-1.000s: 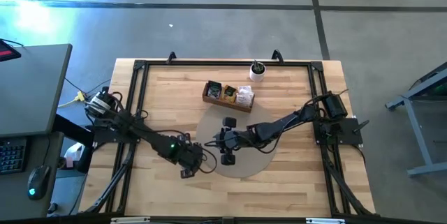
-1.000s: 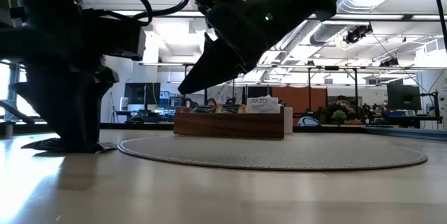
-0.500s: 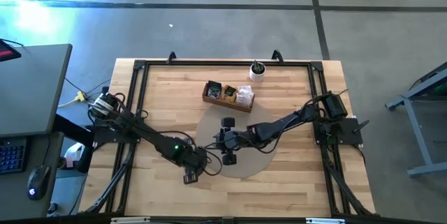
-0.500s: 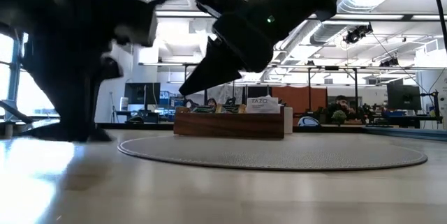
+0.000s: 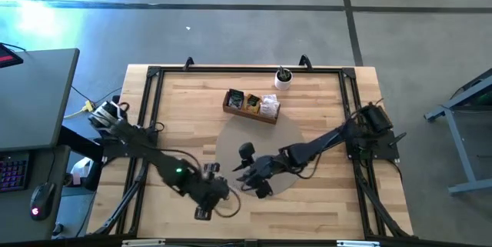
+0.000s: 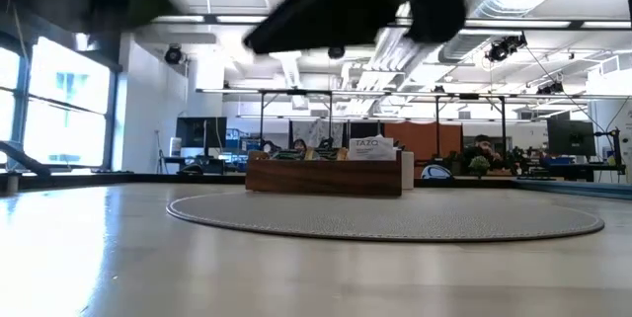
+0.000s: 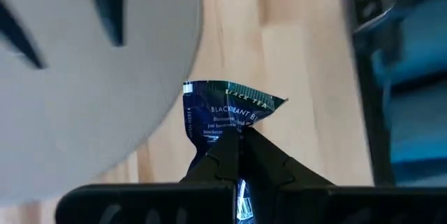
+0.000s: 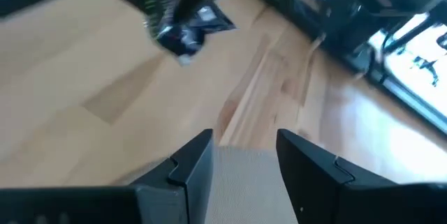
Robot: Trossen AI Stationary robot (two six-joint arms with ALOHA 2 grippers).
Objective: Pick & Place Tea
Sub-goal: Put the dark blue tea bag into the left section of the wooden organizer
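Observation:
My left gripper [image 5: 203, 211] hangs above the bare wood near the table's front edge, left of the round grey mat [image 5: 269, 135]. It is shut on a dark tea sachet [image 7: 225, 109] with blue print. The right wrist view also shows that sachet [image 8: 183, 30] in the air. My right gripper [image 5: 241, 171] stands open over the mat's near left part, its fingers [image 8: 192, 168] empty. More tea sachets stand upright in a wooden box [image 5: 251, 105] at the mat's far edge. My left gripper pinches the sachet by its lower part [image 7: 227, 132] between its two fingertips. The fingers slant down from above. The sachet sticks out past the tips, bent and creased, lifted clear of the table.
A small white cup with a plant [image 5: 284, 79] stands behind the box near the far edge. The wooden box [image 6: 326, 175] and the mat [image 6: 385, 218] show in the low view. A black frame [image 5: 146, 124] runs round the tabletop. Bare wood lies left and right of the mat.
My left gripper has risen from the table, where it stood a second ago, and gone toward the near edge, carrying the sachet clear of the wood. My right gripper has drifted toward the near edge, risen a little and rolled, still open.

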